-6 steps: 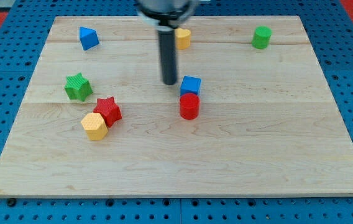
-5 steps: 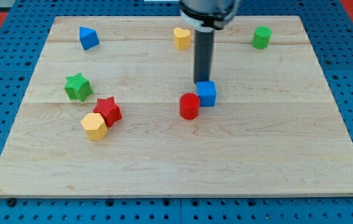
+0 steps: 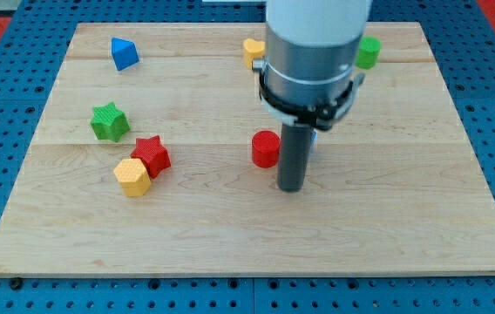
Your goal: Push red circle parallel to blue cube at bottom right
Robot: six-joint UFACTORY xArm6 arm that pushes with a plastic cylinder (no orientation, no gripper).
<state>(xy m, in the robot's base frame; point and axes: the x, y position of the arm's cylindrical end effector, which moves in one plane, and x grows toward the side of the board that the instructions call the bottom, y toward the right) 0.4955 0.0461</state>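
The red circle [image 3: 266, 148] stands near the board's middle. My tip [image 3: 291, 187] rests on the board just below and to the right of it, a small gap apart. The blue cube [image 3: 313, 139] is almost wholly hidden behind the rod; only a thin blue sliver shows at the rod's right edge, to the right of the red circle. The arm's body covers the board above the rod.
A red star [image 3: 152, 155] touches a yellow hexagon [image 3: 132, 176] at the view's left. A green star [image 3: 108, 121] sits above them. A blue triangle [image 3: 124, 53] is at top left, a yellow heart [image 3: 252, 50] at top middle, a green cylinder [image 3: 369, 52] at top right.
My tip moved from above the blue cube down to below and right of the red circle. The blue cube had slid right earlier and is now mostly hidden by the rod.
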